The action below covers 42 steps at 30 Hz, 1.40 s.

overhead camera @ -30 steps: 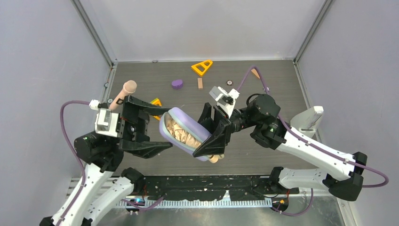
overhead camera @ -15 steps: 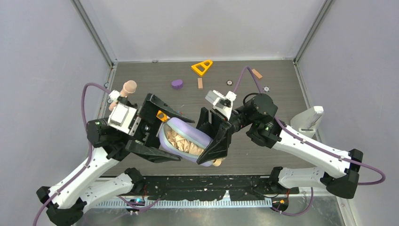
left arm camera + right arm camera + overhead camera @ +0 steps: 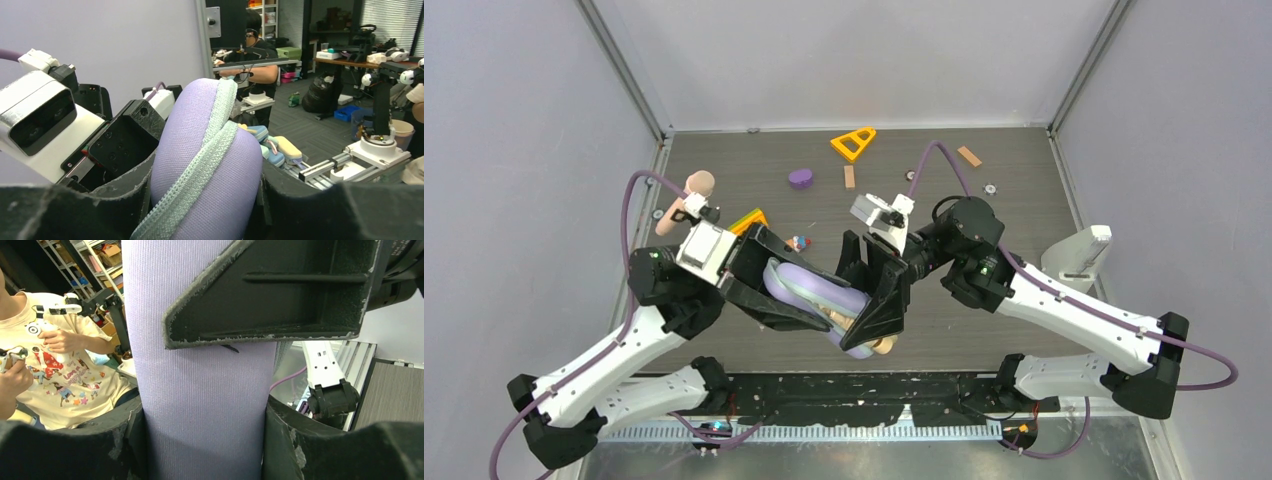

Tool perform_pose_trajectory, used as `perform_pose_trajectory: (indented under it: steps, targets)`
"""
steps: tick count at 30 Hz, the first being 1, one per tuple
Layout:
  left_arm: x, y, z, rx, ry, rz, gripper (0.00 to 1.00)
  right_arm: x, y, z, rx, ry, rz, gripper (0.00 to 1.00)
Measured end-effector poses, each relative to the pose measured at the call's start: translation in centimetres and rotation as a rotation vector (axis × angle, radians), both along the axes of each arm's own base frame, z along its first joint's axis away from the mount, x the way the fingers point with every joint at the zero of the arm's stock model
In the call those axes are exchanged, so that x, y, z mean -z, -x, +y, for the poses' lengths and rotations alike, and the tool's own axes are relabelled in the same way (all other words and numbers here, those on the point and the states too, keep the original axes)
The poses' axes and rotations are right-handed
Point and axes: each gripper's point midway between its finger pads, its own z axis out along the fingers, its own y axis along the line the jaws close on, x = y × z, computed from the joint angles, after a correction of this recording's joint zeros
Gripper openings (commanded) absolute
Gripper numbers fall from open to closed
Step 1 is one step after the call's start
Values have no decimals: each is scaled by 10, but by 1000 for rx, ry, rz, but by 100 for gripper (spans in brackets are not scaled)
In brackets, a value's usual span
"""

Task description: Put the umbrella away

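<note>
Top view: both arms hold the lavender case (image 3: 796, 283) over the table (image 3: 754, 160), near its front edge. The left gripper (image 3: 816, 298) is clamped on the case's left end, with a finger against each shell and the zip (image 3: 200, 165) running between them. The right gripper (image 3: 852, 300) grips the right end, and the case fills the gap between its fingers. The umbrella (image 3: 882, 345) lies inside the case. Only a beige sliver at the seam and its tan end at the near tip show. A microphone (image 3: 692, 188) stands at the table's left edge.
</note>
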Motion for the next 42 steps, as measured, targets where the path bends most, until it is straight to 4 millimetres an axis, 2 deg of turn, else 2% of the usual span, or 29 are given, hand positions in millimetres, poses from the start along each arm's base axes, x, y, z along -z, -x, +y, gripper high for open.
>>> perform_pose_trajectory:
  steps: [2,3,4,5,9,11,15,19,25,29,32,36,38,39,40,41,42]
  targets:
    - [3,-3,0,-23,7,6,0,2,-3,0,8,11,6,23]
    - [4,-5,0,-44,6,16,0,4,-6,0,14,17,10,37]
    - [7,-8,0,-68,5,24,0,8,-9,-1,23,26,16,44]
    - [10,-11,0,-95,2,33,0,11,-11,-1,33,34,23,58]
    - [23,-27,2,-225,-7,81,0,25,-24,-3,99,74,56,89]
    - [29,-35,8,-302,-14,120,0,24,-41,-4,205,65,66,100]
    - [39,-57,17,-458,-30,215,0,10,-63,-13,369,3,34,95]
    - [45,-81,24,-594,-34,296,0,6,-65,-16,450,-24,-17,95]
    - [65,-106,25,-711,-92,388,0,31,-78,2,587,34,-120,95]
    - [74,-115,26,-760,-119,425,0,45,-87,11,657,81,-193,95]
    - [78,-120,27,-783,-130,448,0,52,-91,15,691,107,-236,99]
    - [84,-124,28,-802,-145,472,0,62,-96,20,729,140,-277,74]
    - [86,-125,28,-805,-152,478,0,67,-102,21,753,158,-289,57]
    - [87,-125,27,-806,-154,480,0,68,-103,21,757,160,-293,40]
    - [88,-126,28,-811,-155,483,0,70,-103,22,760,164,-292,32]
    - [88,-127,28,-813,-154,485,0,70,-104,22,764,162,-296,19]
    - [87,-128,29,-817,-152,486,0,72,-103,22,762,162,-292,14]
